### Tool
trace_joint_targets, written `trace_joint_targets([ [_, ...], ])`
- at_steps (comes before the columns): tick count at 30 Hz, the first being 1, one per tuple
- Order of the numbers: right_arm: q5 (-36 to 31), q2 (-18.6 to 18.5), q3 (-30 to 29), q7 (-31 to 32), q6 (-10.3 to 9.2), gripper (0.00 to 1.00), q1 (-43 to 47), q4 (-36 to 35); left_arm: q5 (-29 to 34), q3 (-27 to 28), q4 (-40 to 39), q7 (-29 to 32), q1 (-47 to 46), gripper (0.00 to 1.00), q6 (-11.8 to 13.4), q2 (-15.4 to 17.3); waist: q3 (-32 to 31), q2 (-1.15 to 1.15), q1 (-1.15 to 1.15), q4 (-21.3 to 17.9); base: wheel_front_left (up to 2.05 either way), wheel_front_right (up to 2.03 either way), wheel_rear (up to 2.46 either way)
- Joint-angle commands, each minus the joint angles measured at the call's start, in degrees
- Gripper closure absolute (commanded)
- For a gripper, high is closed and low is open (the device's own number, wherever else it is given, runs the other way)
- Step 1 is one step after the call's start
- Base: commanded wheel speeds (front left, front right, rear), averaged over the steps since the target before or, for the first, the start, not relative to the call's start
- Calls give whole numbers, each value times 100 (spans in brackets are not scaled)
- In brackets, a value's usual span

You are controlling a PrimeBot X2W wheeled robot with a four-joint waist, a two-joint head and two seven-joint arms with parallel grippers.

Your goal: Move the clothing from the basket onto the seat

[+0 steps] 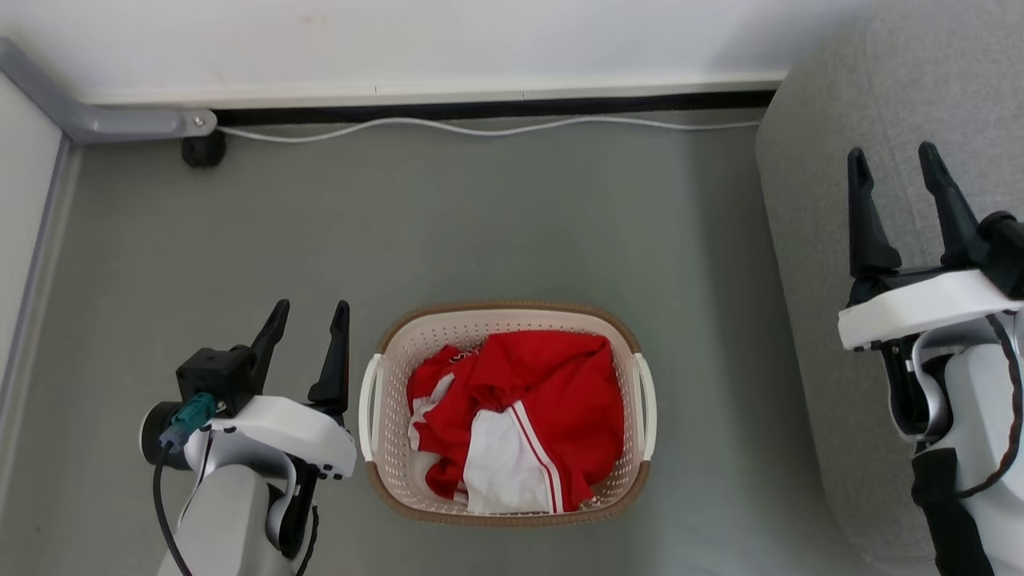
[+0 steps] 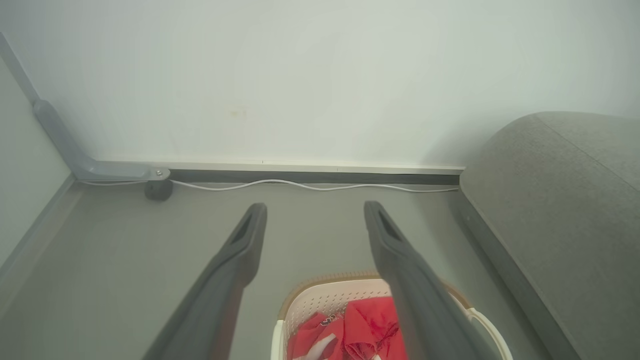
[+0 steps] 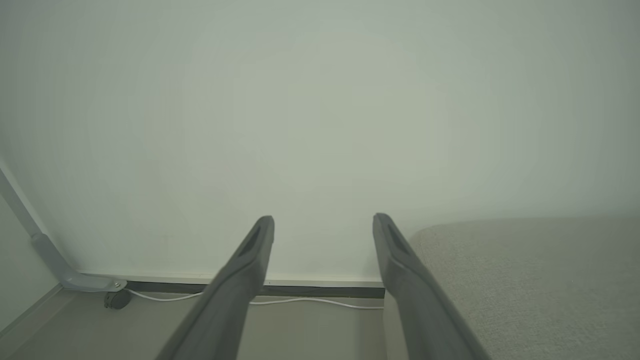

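The cream perforated basket (image 1: 376, 448) with a brown rim stands on the grey floor, low in the middle of the head view. Red and white clothing (image 1: 528, 400) lies crumpled inside it, with a striped white panel toward the near side. My left gripper (image 1: 310, 314) hovers open and empty just left of the basket; its wrist view shows the basket (image 2: 320, 300) and clothing (image 2: 370, 325) below its fingers. The grey seat (image 1: 808, 240) fills the right side. My right gripper (image 1: 894, 162) stands open and empty above the seat, which also shows at the right of its own view, seat (image 3: 525, 280).
A white wall and skirting run along the back, with a white cable (image 1: 480, 128) lying on the floor beneath. A grey metal leg with a black caster (image 1: 202, 149) stands at the back left. Open floor lies between basket and wall.
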Motion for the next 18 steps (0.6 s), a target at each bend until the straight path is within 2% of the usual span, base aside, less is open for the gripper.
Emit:
trace_joint_targets([
  [1,-69,-35,85,-78,24,0,-187,-237,-128,99,-82,-74,-249,0,-22,84,436,0,0,3,0,0,0],
  [10,-171,-36,70,-78,24,0,-703,-799,-628,-357,163,-74,-712,0,6,83,1451,0,0,-48,0,0,0],
  [18,-245,-33,121,-78,24,0,-1163,-1200,-971,-1044,510,-74,-1230,0,0,82,2356,0,0,-79,0,0,0],
])
